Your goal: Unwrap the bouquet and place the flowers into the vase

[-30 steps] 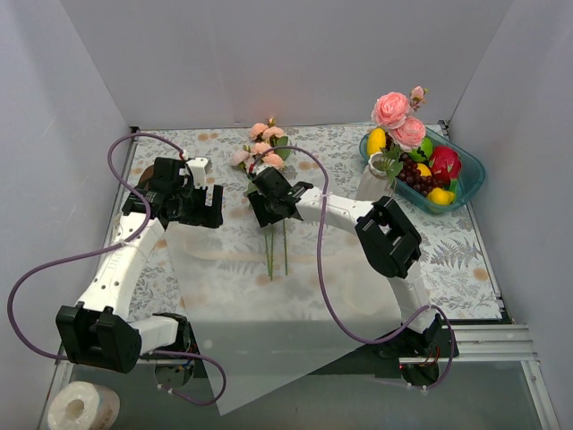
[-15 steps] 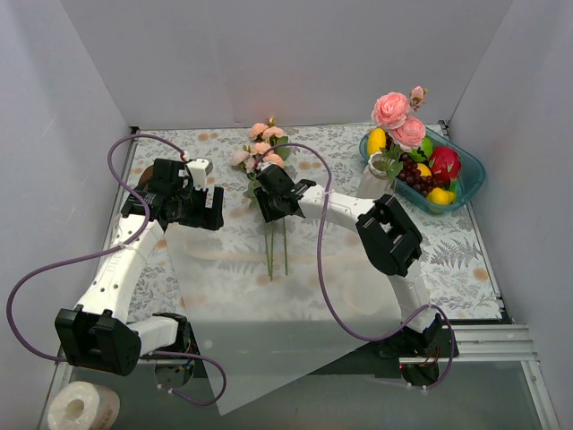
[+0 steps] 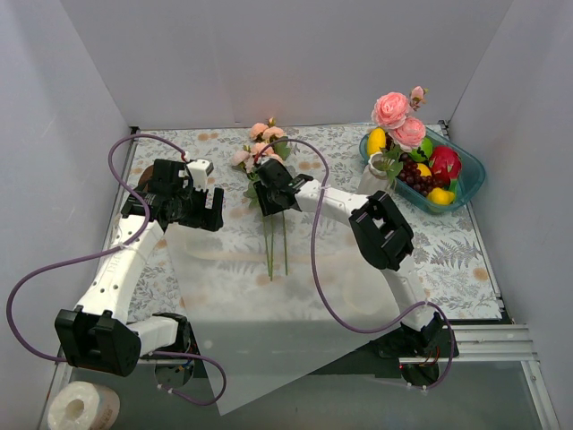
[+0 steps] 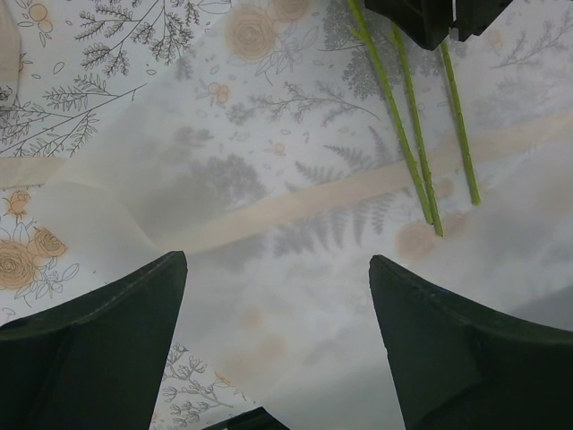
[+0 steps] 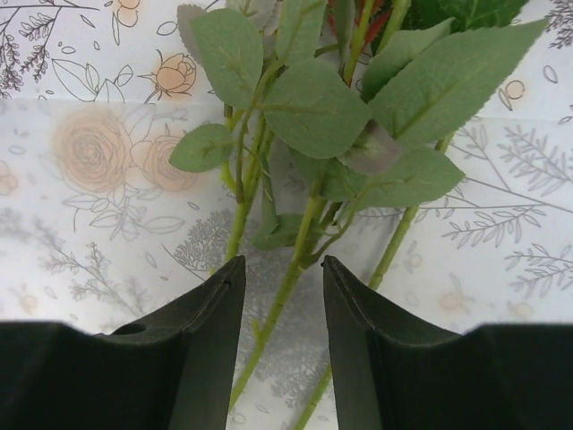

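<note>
Loose flowers [image 3: 261,148] with pink and peach heads lie at the back middle, their green stems [image 3: 271,251] running toward me over the unfolded translucent paper [image 3: 242,305]. My right gripper [image 3: 267,182] is low over the stems just below the leaves. Its jaws [image 5: 282,264] straddle one green stem [image 5: 309,224] with a gap on each side, so it is open. Two more stems pass outside the fingers. The white vase [image 3: 372,186] at right holds pink roses [image 3: 392,109]. At left, my left gripper [image 3: 204,208] hovers wide open above the paper [image 4: 295,305] and a cream ribbon [image 4: 295,204].
A blue bowl [image 3: 461,184] of toy fruit sits right behind the vase. A paper towel roll [image 3: 81,408] lies at the near left corner. White walls close in the table on three sides. In the left wrist view, three stem ends [image 4: 416,143] lie beyond the ribbon.
My right gripper has slid up along the stems toward the flower heads and its jaws have narrowed around one stem. The left arm has not moved.
</note>
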`<state>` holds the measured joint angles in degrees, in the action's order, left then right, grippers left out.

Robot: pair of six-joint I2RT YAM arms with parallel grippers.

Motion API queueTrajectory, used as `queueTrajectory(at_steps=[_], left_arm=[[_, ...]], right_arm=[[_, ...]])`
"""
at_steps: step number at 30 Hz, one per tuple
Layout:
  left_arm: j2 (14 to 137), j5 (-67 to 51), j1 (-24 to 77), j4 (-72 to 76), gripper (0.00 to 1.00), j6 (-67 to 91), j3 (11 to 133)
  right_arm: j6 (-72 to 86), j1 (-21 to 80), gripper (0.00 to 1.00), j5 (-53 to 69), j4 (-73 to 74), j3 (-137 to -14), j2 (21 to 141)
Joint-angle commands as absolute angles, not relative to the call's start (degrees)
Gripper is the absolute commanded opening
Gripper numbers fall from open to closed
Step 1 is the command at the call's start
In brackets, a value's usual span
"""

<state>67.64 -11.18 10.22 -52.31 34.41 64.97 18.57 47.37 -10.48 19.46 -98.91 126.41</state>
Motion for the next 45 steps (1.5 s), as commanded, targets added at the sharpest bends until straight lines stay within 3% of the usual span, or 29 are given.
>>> queueTrajectory(at_steps=[1,16,22,30,34,40,45], left_arm=[[65.1,-11.5,9.9,-52.5,0.82,33.3,64.3],[65.2,-11.3,9.9,-51.3,0.83,32.3,62.5],[65.7,-9.7,9.9,-50.1,0.85,31.4,62.5],[66.8,-11.5,9.8,-50.4,0.85,31.9,63.1],[67.3,-10.9,9.7,-50.4,0.85,32.0,64.1],[68.4,-11.6,9.6,-51.2,0.85,32.9,65.8],[68.7,-11.9,9.6,-52.8,0.84,33.2,67.8]], right_arm=[[20.5,47.7,0.47,-9.8,19.9,-102.3,128.1],[20.3,47.5,0.44,-12.0,21.9,-101.9,129.2],[21.7,47.6,0.31,-12.4,21.9,-101.8,129.9],[22.5,47.6,0.27,-12.6,22.9,-102.3,130.6],[22.0,47.6,0.14,-13.8,22.4,-101.2,127.5],[19.1,47.5,0.02,-15.7,21.7,-101.5,121.7],[16.3,47.2,0.01,-17.0,21.9,-103.6,117.2]])
